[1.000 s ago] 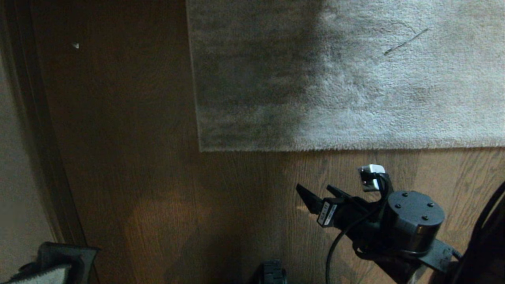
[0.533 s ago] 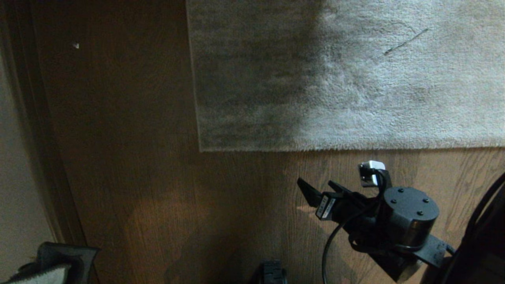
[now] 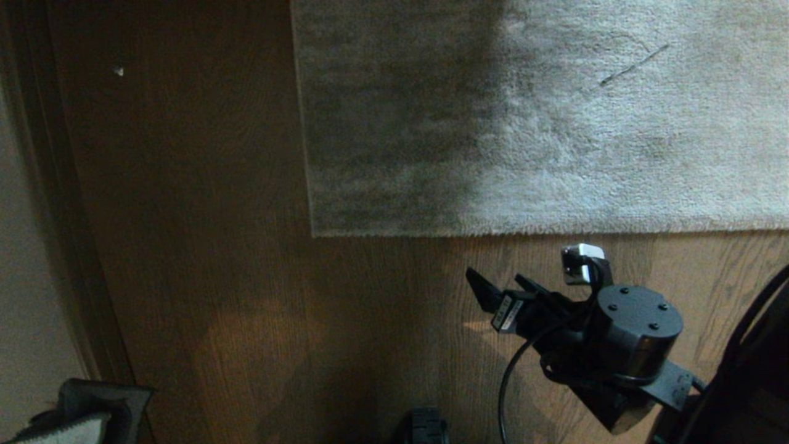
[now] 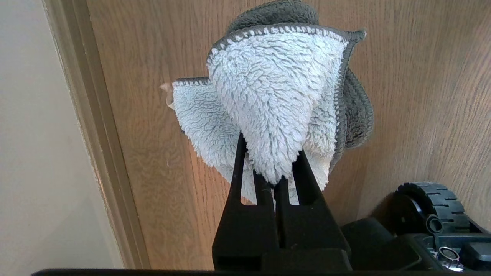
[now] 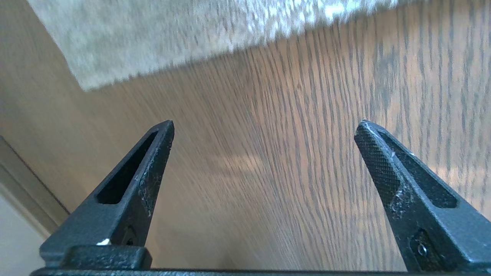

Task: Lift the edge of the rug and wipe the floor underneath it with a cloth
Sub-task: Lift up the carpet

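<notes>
brown plank floor carries the flat rug edge; it looks limp, best pinched at the hem. right gripper gapes nearby; left gripper clamps the soft cloth.

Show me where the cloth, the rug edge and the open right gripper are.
cloth (image 4: 268, 99): left wrist view, on its pale fluffy face.
rug edge (image 3: 555, 232): head view, on its near border.
right gripper (image 5: 264, 132): right wrist view, midway between its fingertips.
</notes>
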You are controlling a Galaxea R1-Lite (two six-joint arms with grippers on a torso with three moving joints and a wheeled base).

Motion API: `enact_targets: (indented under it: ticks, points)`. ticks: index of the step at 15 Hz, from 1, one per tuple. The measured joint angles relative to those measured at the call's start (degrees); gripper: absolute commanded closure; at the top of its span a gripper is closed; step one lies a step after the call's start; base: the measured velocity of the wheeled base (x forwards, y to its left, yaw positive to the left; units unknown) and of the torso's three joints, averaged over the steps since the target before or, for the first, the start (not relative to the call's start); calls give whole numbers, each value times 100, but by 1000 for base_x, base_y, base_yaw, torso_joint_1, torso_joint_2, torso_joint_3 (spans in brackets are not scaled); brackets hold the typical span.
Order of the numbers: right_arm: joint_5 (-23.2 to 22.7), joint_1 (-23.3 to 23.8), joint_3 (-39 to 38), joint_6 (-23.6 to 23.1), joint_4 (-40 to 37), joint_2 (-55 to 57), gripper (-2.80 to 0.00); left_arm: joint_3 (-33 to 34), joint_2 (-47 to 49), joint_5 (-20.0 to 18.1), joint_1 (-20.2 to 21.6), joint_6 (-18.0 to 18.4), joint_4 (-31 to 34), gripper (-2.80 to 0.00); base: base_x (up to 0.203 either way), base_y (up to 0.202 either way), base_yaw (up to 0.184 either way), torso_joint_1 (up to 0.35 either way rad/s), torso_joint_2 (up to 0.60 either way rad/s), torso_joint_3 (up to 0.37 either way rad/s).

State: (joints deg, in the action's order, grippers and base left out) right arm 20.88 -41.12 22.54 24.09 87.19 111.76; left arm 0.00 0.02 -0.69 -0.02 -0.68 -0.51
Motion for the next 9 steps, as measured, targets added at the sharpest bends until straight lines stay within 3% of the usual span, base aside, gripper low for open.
enact_targets:
  ticks: [9]
  points:
    - [293,112,635,9,0,284,-280,0,0,-2,-2,0,0,0,0,0,0,0,0,0]
